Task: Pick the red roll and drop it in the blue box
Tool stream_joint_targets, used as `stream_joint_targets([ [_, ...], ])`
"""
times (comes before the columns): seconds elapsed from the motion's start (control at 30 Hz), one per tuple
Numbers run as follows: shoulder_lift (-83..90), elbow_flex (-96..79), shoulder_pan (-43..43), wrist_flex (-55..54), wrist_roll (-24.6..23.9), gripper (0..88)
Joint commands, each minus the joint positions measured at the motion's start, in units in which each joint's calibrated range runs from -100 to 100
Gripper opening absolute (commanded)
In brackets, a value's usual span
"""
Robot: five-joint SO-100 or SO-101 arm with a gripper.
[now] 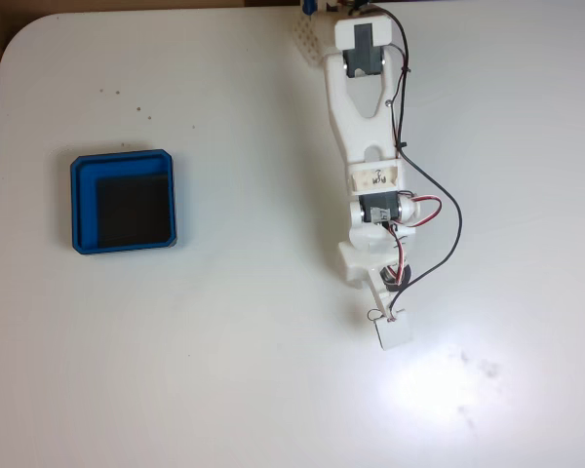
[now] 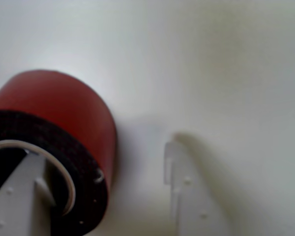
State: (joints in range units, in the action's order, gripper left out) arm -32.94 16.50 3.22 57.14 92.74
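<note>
**A:** Left of the fixed view — what sits there?

**B:** The blue box [image 1: 123,200], a shallow square tray with rounded corners and a black floor, flat on the white counter [image 1: 234,370]. It lies well apart from the arm.

**A:** And moving right?

**B:** The white arm [image 1: 369,117] reaches down the frame from the counter's top edge, black and red cables [image 1: 447,210] looping along its right side. At its lower end a dark round shape shows beside the wrist, partly under the arm; from this view I cannot tell what it is.

**A:** The wrist view, same order?

**B:** At lower left, the red roll [image 2: 64,105] rests on the counter — red side wall, dark rim, pale ring around a hollow centre. One white finger [image 2: 19,196] stands inside that hollow. To the right, across the roll's wall and a strip of bare counter, the other finger [image 2: 187,191] stands outside.

**A:** So the jaws of the gripper [image 2: 101,167]?

**B:** Spread, straddling the roll's wall. The outer finger is clear of the roll; whether the inner one touches the ring I cannot tell.
</note>
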Motion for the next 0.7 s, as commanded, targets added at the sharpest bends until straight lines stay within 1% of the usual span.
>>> stream_joint_targets([
  [0.0, 0.66, 3.44, -0.14, 0.45, 0.17, 7.4],
  [0.03, 0.66, 3.44, -0.04, 0.45, 0.17, 4.0],
  [0.1, 0.66, 3.44, -0.04, 0.53, 0.17, 0.0],
  [0.4, 1.75, 3.44, -0.33, 1.11, 0.17, 0.6],
  [0.47, 4.26, 3.44, -0.53, 3.67, 0.17, 0.6],
  [0.57, 10.36, 3.44, -1.02, 10.6, 0.17, 0.6],
  [0.67, 16.97, 3.44, -3.27, 16.45, 0.08, 0.6],
])
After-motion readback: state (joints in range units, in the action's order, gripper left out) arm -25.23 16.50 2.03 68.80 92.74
